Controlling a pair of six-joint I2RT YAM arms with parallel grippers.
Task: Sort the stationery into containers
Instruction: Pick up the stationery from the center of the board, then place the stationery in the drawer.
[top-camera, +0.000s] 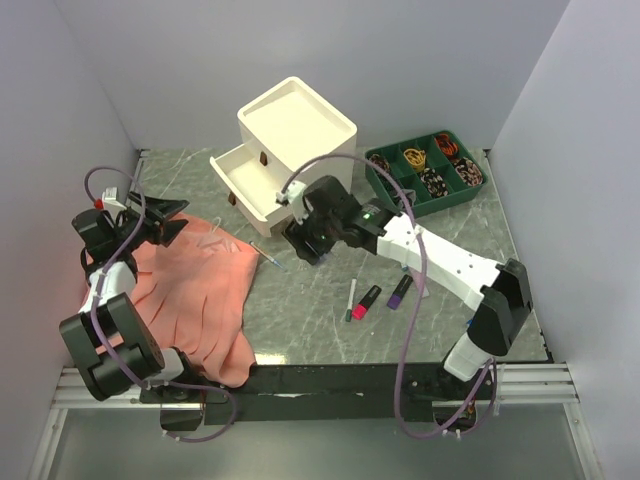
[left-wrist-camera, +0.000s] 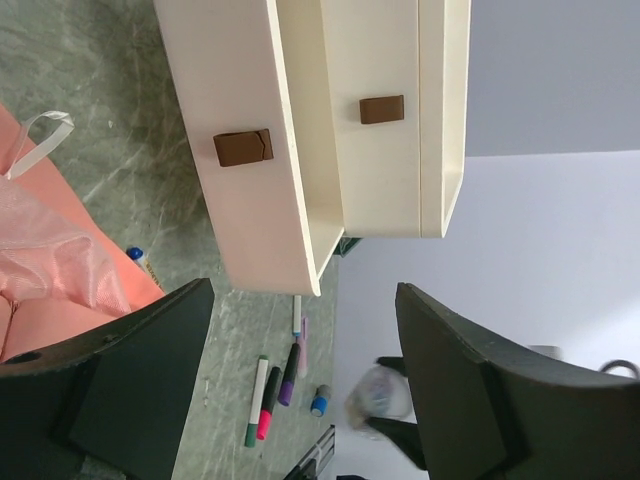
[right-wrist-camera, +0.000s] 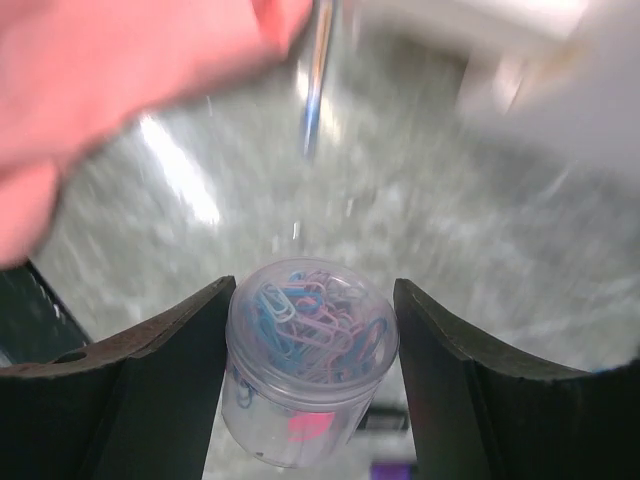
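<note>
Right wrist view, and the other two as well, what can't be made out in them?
Right wrist: motion blur smears the pen and cabinet; only the clip jar is sharp.
Top: the right pincer hides the clip jar; the green tray's contents are too small to name.
Left wrist: the closed drawer hides its inside; the top edge cuts off the cabinet.

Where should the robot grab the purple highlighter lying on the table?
Around the middle of the purple highlighter, coming straight down from above. It lies flat on the table, clear of the pink highlighter, so the jaws can close across its narrow body.
</note>
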